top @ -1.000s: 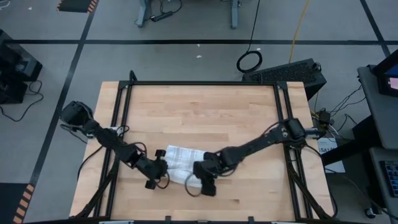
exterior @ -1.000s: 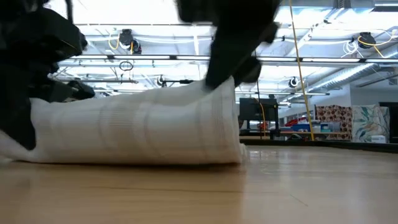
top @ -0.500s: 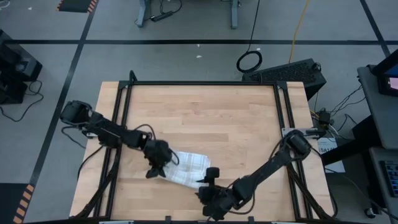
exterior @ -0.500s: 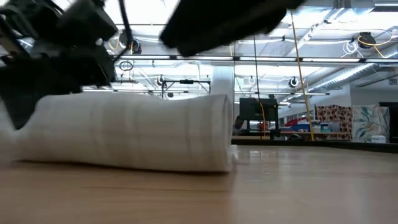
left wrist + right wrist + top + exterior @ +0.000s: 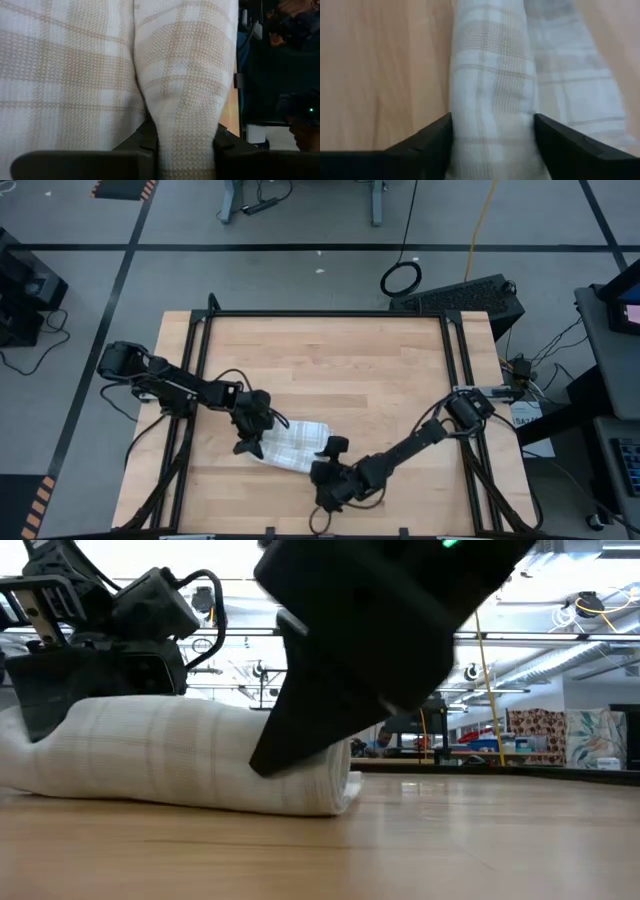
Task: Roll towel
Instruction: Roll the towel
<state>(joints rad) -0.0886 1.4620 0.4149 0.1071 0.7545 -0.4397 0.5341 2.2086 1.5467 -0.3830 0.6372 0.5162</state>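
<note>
Towel: white cloth with thin check lines, lying as a rolled bundle on the wooden table, toward its near edge, between the two grippers.
Roll form: in the low view the towel reads as a long, low cylinder, one end showing a loose outer flap against the wood.
Left gripper: at the roll's left end; fingers nearly together, pinching a raised ridge of cloth between them.
Right gripper: at the roll's right end; fingers spread wide to either side of the roll, the cloth lying between them. Whether the pads press it cannot be told.
Step in hand (judgement): roll looks close to finished; the grippers are tidying or re-seating their hold at the two ends.
Doing it well (judgement): keep both ends level so the roll does not cone; keep the left pinch on while the right closes; press lightly so layers stay tight; tuck the loose flap under.
Risk (judgement): a one-sided pull would skew or unwind the bundle.
Hidden: right arm blocks part of the roll near its right end in the low view; the roll's underside and inner turns are unseen.
Cut off: both wrist views crop the towel, so its full length shows only from above.
</note>
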